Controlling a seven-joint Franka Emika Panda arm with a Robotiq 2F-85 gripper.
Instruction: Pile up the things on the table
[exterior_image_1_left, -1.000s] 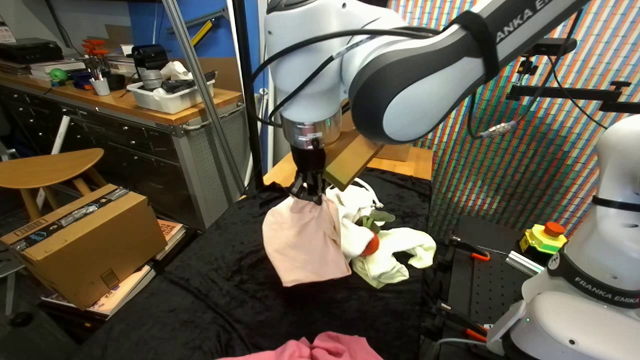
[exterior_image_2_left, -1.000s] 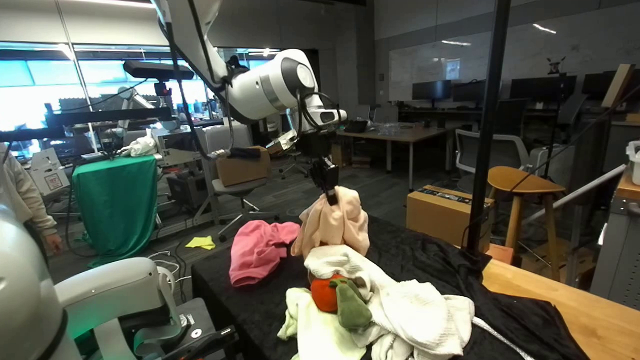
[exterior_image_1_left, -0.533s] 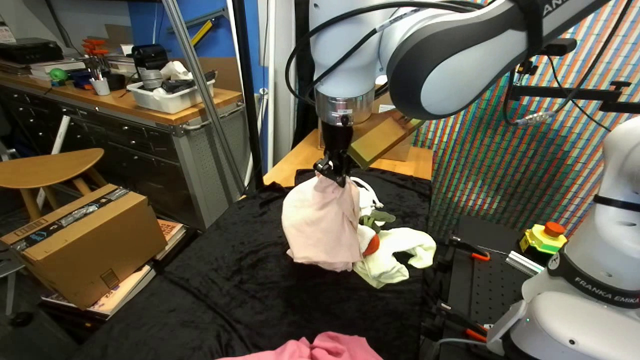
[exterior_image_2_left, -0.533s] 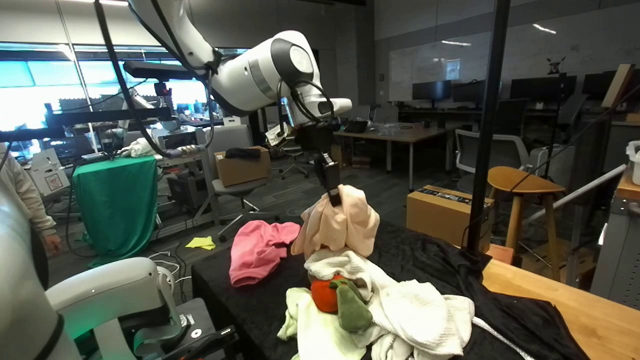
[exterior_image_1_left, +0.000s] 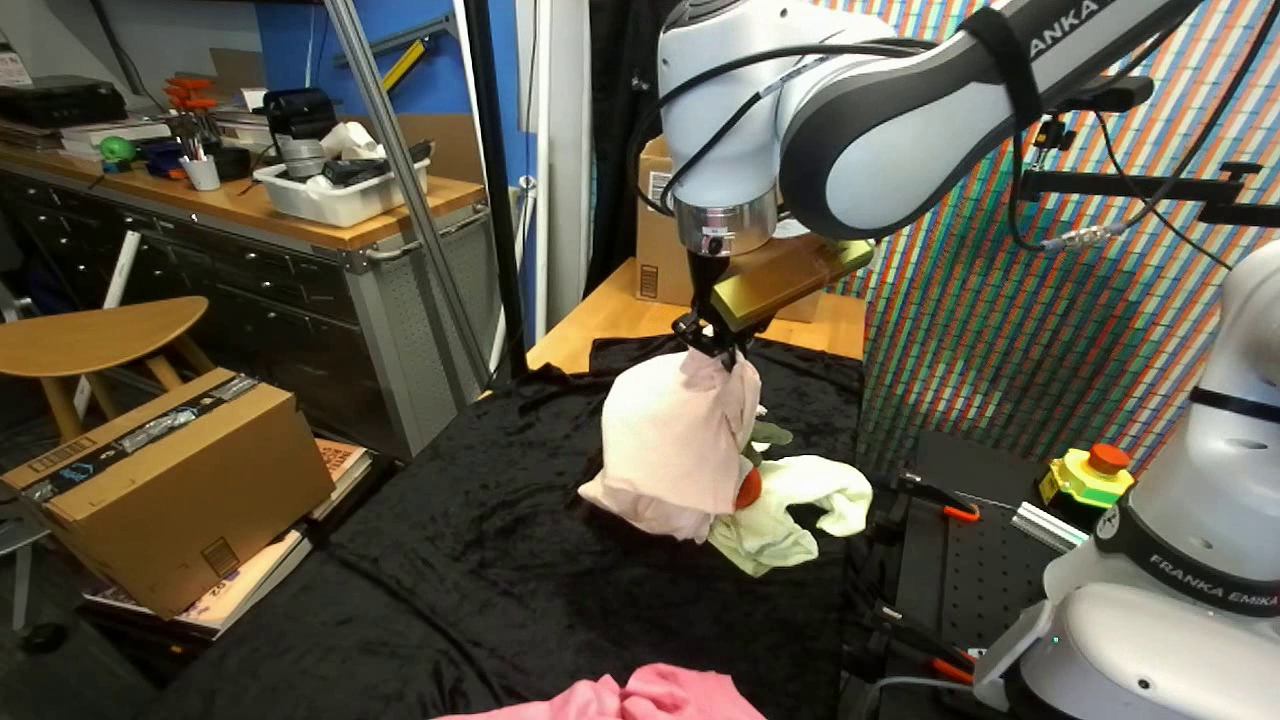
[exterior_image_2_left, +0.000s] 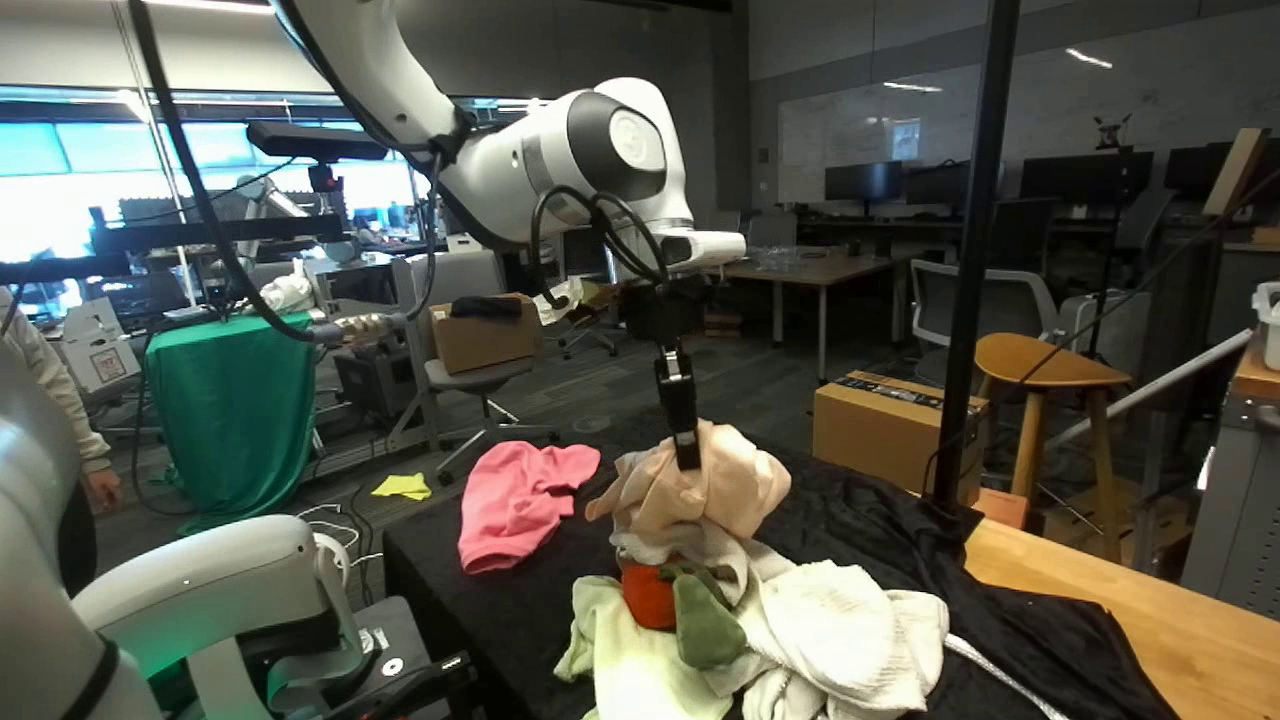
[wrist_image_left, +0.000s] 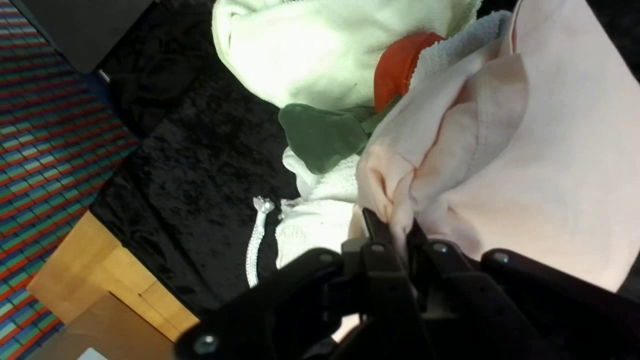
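Note:
My gripper (wrist_image_left: 392, 225) is shut on a bunched fold of the peach cloth (wrist_image_left: 560, 160), which drapes below the fingers. In an exterior view this cloth (exterior_image_2_left: 740, 485) rests partly over the white cloth (exterior_image_2_left: 840, 630). The pale yellow-green cloth (exterior_image_2_left: 650, 660) lies beside the white one. Between them sit a red-orange object (exterior_image_2_left: 648, 597) and a green soft piece (exterior_image_2_left: 708, 625). A white cord (wrist_image_left: 255, 245) shows near the white cloth. Apart from this heap, the hot pink cloth (exterior_image_2_left: 520, 500) lies on the black table (exterior_image_1_left: 480, 570). The peach cloth hides part of the heap.
A wooden surface (exterior_image_2_left: 1130, 610) borders the black cloth. My arm's white base (exterior_image_1_left: 1130, 620) and a yellow box with a red button (exterior_image_1_left: 1087, 480) stand beside the table. A black pole (exterior_image_2_left: 975, 250) rises near its edge, and a cardboard box (exterior_image_1_left: 190, 490) stands beyond.
The gripper has carried the peach cloth toward the heap, rightward in both exterior views, and has come lower in the last half second. The cloth now covers more of the white one.

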